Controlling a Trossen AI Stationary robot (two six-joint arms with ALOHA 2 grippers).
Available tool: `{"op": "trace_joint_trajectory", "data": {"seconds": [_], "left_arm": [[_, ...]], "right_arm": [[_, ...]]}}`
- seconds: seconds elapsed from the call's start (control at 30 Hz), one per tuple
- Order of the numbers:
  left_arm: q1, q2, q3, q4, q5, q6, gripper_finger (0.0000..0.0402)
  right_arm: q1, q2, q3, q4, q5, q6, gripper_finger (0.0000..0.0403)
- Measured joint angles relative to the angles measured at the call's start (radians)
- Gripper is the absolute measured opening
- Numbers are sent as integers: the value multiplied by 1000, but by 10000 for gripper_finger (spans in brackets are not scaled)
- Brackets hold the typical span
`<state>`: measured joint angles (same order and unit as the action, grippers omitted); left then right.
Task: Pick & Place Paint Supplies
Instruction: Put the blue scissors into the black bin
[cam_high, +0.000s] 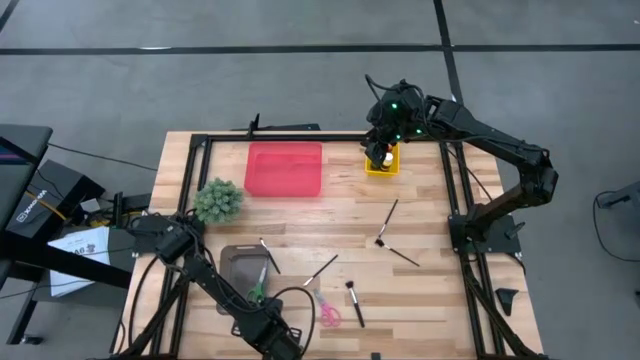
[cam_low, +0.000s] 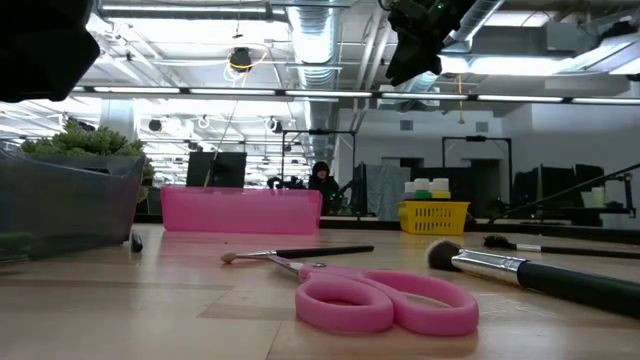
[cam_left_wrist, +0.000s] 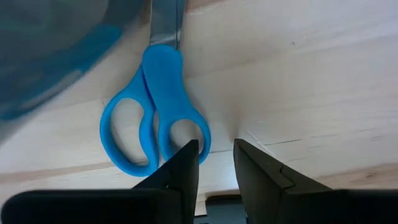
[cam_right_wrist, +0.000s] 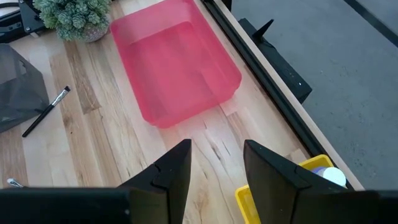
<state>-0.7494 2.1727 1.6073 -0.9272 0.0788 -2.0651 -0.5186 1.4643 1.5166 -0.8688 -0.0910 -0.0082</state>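
Note:
Several thin dark-handled paintbrushes lie flat on the wooden table, among them (cam_high: 387, 222), (cam_high: 404, 256), (cam_high: 320, 270) and a thick one (cam_high: 354, 303) (cam_low: 540, 275). Paint bottles (cam_low: 430, 187) stand in a yellow basket (cam_high: 382, 162) at the far right. My left gripper (cam_left_wrist: 216, 149) (cam_high: 262, 303) points down near the front edge, open by a narrow gap over bare wood, beside the handle of blue-green scissors (cam_left_wrist: 155, 112). My right gripper (cam_right_wrist: 217, 162) hangs open high above the table, between the pink tray (cam_right_wrist: 174, 68) and the basket (cam_right_wrist: 314, 163). My left gripper comes from above, and one fingertip (cam_left_wrist: 188, 152) stands at the outer rim of one handle loop (cam_left_wrist: 200, 134) of the scissors, which lie flat on the table. Whether it touches the loop, I cannot tell. Nothing is between the fingers.
A grey see-through container (cam_high: 243, 268) sits next to the blue-green scissors. Pink scissors (cam_high: 328, 310) (cam_low: 385, 300) lie near the front edge. A fuzzy green plant tuft (cam_high: 218, 200) stands at the left. The pink tray (cam_high: 285, 168) lies at the far middle. A black frame borders the table.

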Motion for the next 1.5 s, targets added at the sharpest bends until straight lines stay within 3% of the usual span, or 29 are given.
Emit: {"op": "trace_joint_trajectory", "data": {"seconds": [0.17, 0.53, 0.8, 1.23, 1.5], "left_arm": [[1, -2, -18, 7, 14, 8, 78], [-1, -2, -44, 64, 5, 20, 6], [-2, -8, -45, 116, -2, 18, 1], [-2, -46, -49, 52, -78, 25, 0], [-2, -101, -47, 56, -211, 126, 0]], "right_arm": [[0, 0, 0, 0, 0, 0, 143], [0, 0, 0, -24, 0, -2, 143], [0, 0, 0, -22, 0, -2, 143], [1, 0, 0, -21, -13, -3, 143], [1, 0, 0, -27, -15, -3, 143]]}}
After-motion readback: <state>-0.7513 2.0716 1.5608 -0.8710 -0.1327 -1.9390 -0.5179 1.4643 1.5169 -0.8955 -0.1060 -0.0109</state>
